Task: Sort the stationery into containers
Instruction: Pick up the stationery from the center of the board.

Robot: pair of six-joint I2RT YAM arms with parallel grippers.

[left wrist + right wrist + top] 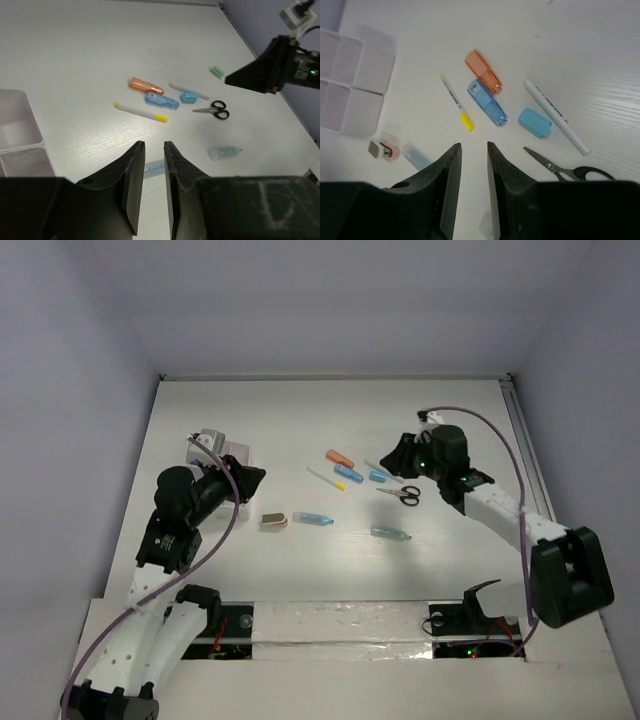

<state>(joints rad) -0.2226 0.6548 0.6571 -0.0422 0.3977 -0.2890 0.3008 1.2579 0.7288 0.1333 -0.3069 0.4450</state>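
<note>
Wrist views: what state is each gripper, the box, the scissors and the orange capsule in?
left gripper: jaws slightly apart, holding nothing
right gripper: jaws slightly apart, holding nothing
white box: compartments in view empty
scissors: blades closed, lying flat
orange capsule: lying flat, outside the box

- The top camera sits high behind me and looks down from afar over the whole bench.
- My left wrist camera looks low and slanted past my left fingers, across the bench toward my right arm.
- My right wrist camera looks steeply down past my right fingers, close above the bench.
- All three views share the scissors and the orange piece.
</note>
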